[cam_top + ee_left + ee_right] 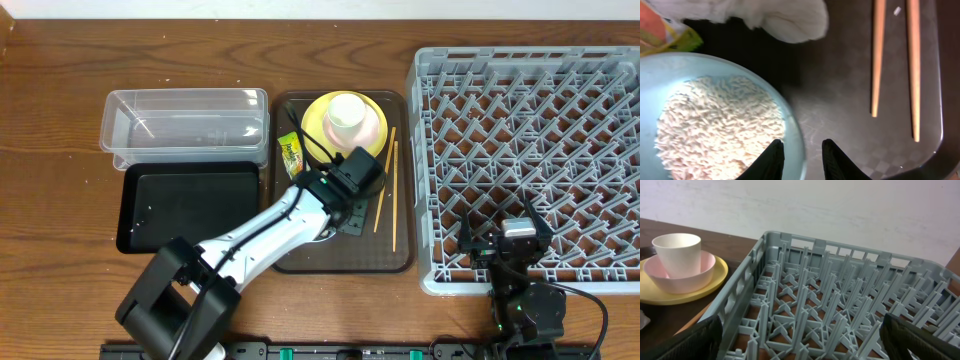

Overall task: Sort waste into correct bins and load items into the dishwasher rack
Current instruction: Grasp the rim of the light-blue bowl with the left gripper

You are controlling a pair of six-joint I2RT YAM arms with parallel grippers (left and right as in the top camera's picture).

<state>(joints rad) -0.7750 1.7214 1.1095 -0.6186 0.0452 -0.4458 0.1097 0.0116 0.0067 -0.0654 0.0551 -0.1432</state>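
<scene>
Left gripper (804, 159) sat narrow astride the rim of light blue bowl (670, 70) holding rice grains (715, 125), clamping unclear, right gripper (805, 336) spread wide above dishwasher rack (840, 280)

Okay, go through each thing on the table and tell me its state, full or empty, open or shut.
Light blue bowl, holding rice.
Clear tub, empty.
Black tray, looks empty.
Dishwasher rack, empty.
White cup, upright, stacked on yellow plate.
Chopsticks, lying flat, side by side.
Paper wad, crumpled.
Left tool, open around the bowl's rim.
Right tool, open.
</scene>
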